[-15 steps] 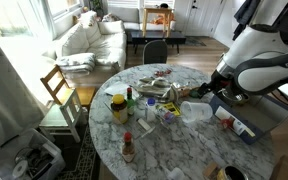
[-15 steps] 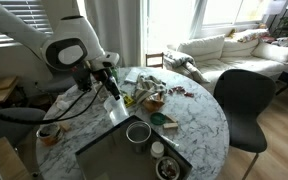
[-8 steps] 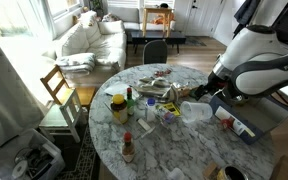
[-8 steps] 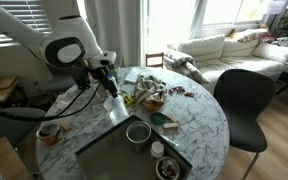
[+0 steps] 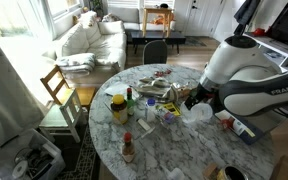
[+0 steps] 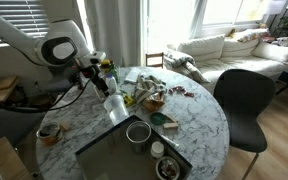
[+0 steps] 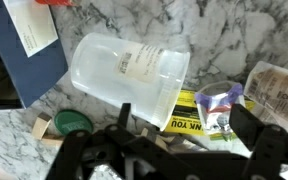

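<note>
A clear plastic tub [image 7: 129, 75] (a pale label on its wall) lies tipped on its side on the veined marble table [image 7: 234, 30], just ahead of the claw [image 7: 183, 113], whose jaws we see spread wide. Nearby are a round green lid [image 7: 72, 123], an open blue box [image 7: 24, 75] and a yellow packet [image 7: 198, 126].

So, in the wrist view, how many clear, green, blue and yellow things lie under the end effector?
Clear: 1, plastic tub on its side
Green: 1, lid
Blue: 1, open box
Yellow: 1, packet
Total: 4
</note>
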`<state>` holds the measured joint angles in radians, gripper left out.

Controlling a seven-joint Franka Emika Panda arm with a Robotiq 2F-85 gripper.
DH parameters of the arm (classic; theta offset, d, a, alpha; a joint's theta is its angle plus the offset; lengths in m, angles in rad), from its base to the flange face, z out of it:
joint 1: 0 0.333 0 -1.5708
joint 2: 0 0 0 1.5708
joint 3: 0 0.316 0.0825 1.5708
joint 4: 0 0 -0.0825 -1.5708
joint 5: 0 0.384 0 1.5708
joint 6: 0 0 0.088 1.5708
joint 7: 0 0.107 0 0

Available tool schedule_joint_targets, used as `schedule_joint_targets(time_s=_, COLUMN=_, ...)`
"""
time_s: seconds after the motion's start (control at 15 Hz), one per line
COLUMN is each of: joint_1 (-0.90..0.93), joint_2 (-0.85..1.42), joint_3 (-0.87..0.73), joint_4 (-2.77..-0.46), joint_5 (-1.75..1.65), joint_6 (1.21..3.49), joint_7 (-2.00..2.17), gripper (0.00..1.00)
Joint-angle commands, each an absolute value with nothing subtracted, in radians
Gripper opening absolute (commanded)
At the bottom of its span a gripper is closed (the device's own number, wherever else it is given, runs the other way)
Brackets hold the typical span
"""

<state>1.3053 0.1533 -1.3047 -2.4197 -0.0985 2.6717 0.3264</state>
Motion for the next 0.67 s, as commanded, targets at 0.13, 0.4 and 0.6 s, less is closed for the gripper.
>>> schedule_joint_targets(time_s=0.13, joint_1=1.246, joint_2=0.348, joint_3=-1.211, joint_4=-2.386, joint_5=-0.058, joint_6=2.648, joint_7=0.421, gripper=1.0)
schedule_joint_targets(time_s=0.4, joint_1=1.126, joint_2=0.412, joint_3=-1.09, joint_4=-2.35, joint_5=-0.092, joint_6=2.68, joint_7=0.504, gripper=1.0)
schedule_joint_targets(time_s=0.6, joint_1=1.045, joint_2=0.46, joint_3=-1.018, joint_4=-2.31, joint_5=-0.112, joint_6=2.684, joint_7=0.561, gripper=0.95)
